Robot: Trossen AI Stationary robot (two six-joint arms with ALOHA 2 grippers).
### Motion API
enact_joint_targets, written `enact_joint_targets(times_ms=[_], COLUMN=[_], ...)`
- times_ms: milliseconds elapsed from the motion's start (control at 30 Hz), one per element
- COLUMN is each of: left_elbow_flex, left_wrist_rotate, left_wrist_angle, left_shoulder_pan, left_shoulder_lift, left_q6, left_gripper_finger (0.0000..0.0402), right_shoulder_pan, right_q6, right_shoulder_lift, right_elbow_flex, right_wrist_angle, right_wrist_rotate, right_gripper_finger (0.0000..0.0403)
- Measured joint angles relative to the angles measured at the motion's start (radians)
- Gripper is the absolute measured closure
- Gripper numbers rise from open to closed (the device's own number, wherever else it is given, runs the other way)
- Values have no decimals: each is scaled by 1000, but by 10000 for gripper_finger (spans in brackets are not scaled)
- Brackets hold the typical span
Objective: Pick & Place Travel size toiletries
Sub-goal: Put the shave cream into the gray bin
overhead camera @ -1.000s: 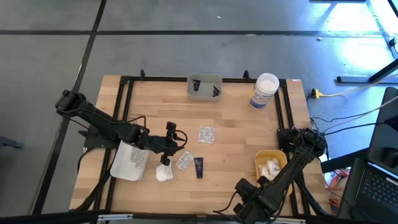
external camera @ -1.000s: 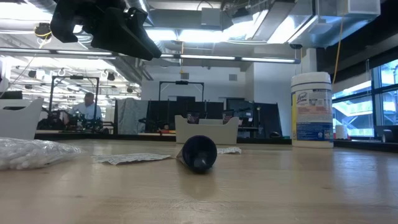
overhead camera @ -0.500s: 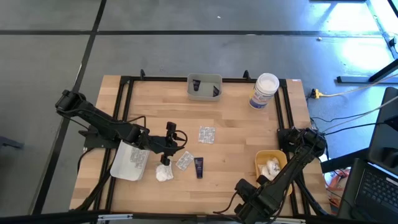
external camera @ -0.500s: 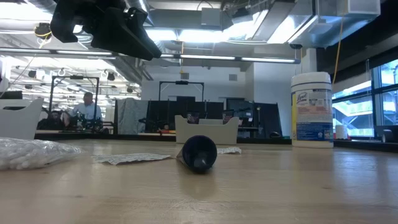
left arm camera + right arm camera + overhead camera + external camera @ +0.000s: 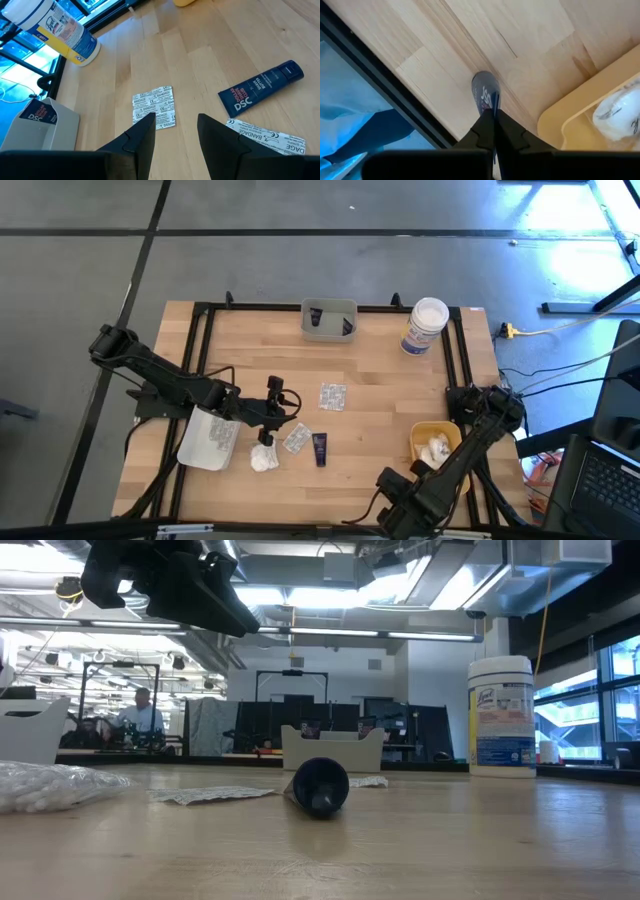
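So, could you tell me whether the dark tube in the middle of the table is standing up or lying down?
Lying down. The dark tube rests flat on the wooden table, its DSC lettering readable along its side in the left wrist view.

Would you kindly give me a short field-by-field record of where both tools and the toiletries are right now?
left tool: open, empty, above a bandage packet
right tool: shut, tips at the end of a small dark tube by the table edge; whether it grips the tube is unclear
loose on table: DSC tube, second packet, white bundle
grey tray: dark tubes inside
yellow tray: white bundles inside
white tray: silvery packets inside
jar: upright, far right corner
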Motion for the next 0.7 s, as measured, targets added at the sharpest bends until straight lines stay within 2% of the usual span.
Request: enact_joint_targets(times_ms=[300, 700], left_elbow_flex=[0, 0], left_wrist_rotate=[0, 0], left_wrist_angle=[0, 0], left_shoulder_pan=[0, 0], left_shoulder_lift=[0, 0], left_q6=[0, 0], left_gripper_finger=[258, 258], right_shoulder_pan=[-41, -126], right_q6=[-124, -311], right_shoulder_lift=[-14, -123], right_elbow_flex=[0, 0], right_wrist_angle=[-1, -17], right_wrist_rotate=[1, 99], right_gripper_finger=[399, 400])
